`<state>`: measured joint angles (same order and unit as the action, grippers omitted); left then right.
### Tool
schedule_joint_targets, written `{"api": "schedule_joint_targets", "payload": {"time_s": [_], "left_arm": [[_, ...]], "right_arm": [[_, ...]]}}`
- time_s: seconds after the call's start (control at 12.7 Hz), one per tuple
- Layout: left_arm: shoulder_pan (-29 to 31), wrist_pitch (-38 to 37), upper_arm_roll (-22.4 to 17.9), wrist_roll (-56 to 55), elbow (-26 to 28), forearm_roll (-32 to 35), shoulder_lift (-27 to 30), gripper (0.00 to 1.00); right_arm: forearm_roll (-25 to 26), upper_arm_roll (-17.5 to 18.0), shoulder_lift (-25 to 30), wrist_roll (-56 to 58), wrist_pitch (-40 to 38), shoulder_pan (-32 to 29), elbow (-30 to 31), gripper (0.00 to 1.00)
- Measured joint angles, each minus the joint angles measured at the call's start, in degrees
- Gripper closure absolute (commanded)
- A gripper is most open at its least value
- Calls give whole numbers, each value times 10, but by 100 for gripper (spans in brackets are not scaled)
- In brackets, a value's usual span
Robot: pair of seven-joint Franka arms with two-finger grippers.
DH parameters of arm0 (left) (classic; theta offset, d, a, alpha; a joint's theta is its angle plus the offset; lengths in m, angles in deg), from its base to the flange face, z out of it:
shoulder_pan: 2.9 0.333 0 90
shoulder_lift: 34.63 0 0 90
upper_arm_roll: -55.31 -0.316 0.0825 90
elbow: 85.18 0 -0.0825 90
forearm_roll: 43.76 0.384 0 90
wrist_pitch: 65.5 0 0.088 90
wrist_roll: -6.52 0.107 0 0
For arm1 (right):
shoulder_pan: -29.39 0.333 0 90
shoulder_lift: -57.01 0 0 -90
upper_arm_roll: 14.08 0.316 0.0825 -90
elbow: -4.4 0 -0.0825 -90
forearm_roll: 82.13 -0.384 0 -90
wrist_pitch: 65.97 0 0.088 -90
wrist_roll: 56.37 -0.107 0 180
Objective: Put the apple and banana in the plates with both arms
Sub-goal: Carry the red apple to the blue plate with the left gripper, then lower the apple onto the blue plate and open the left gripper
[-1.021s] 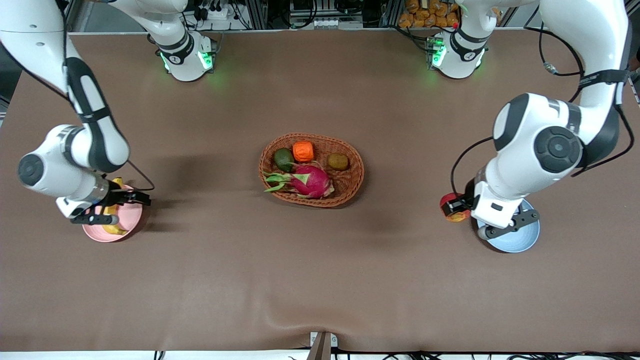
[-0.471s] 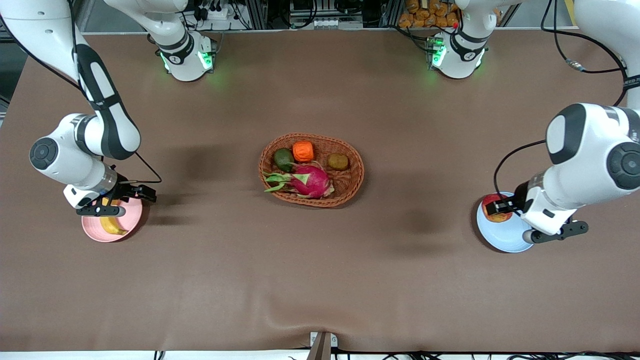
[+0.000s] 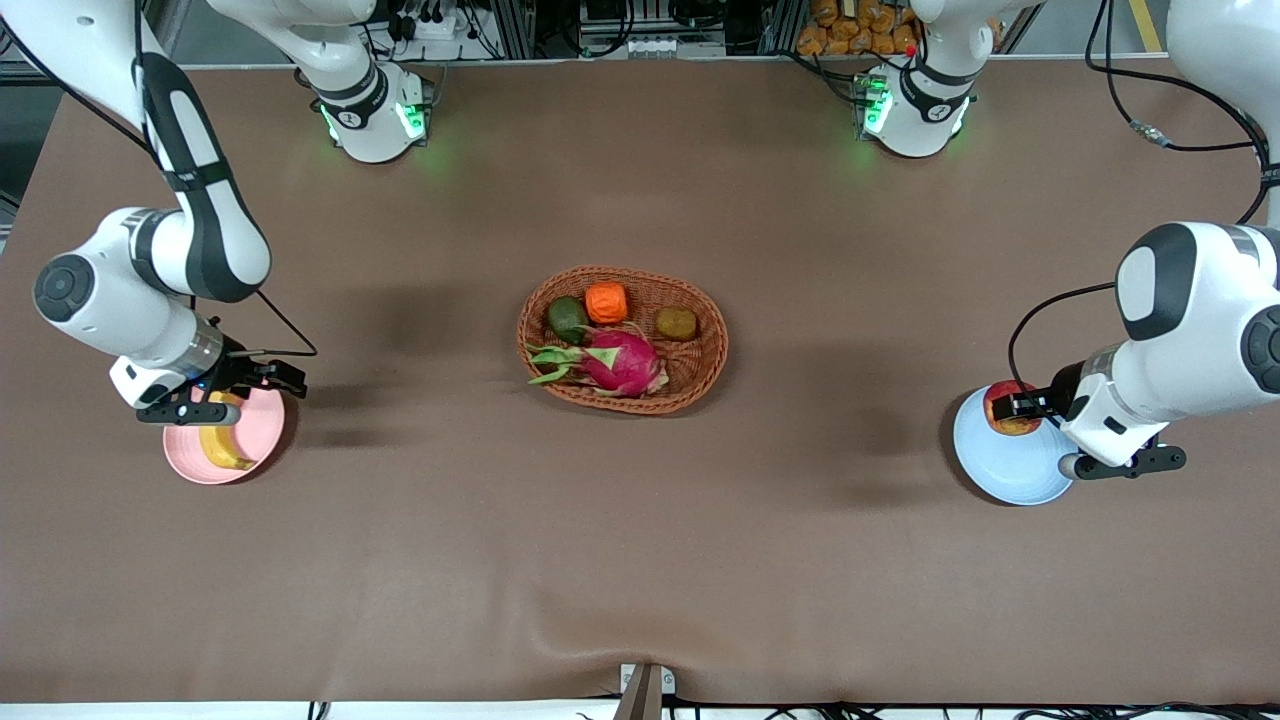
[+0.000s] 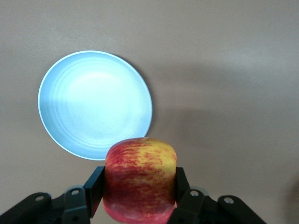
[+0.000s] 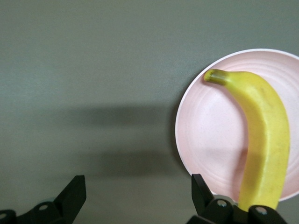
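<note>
Placing stage, half done. Table (image 3: 640, 560): brown matte cloth. Blue plate (image 3: 1005, 475): smooth shallow plastic, bare. Pink plate (image 3: 262, 440): same form, holds banana (image 3: 222, 448), curved, waxy yellow. Left gripper (image 3: 1012, 406) over blue plate's edge, fingers clamped on apple (image 4: 140, 179), round, red-yellow streaked; next, judged: centre, lower, release. Right gripper (image 5: 135, 196) above pink plate's rim, fingers spread, empty.

Banana (image 3: 222, 446) lies flat in pink plate (image 3: 262, 447). Red-yellow apple (image 3: 1010, 409) held by left gripper (image 3: 1022, 406) over blue plate (image 3: 1005, 470) edge.

A brown cloth-covered table (image 3: 640, 560) fills the room, with metal racking (image 3: 620, 25) and cables along its top edge.
</note>
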<state>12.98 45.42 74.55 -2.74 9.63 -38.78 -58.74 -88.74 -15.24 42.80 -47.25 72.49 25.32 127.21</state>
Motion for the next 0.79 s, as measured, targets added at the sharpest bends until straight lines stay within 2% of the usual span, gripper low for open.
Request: {"api": "schedule_joint_targets", "payload": {"time_s": [0.24,0.47,0.55,0.63,0.71,0.79], "left_arm": [[44,54,-1,72,35,-6,-29,100],[67,122,-1,128,37,-6,-85,98],[67,142,-1,132,36,-6,-101,76],[66,158,0,134,34,-6,-115,31],[65,166,1,135,30,-6,-127,0],[64,170,1,135,25,-6,-136,0]], "right_arm": [[0,0,38,0,-38,0,-2,0],[0,0,73,0,-131,0,-37,0],[2,0,80,0,-168,0,-57,0],[8,0,86,0,-205,0,-80,0],[15,1,91,-1,-243,0,-103,0],[19,2,95,-9,-281,2,-125,0]]}}
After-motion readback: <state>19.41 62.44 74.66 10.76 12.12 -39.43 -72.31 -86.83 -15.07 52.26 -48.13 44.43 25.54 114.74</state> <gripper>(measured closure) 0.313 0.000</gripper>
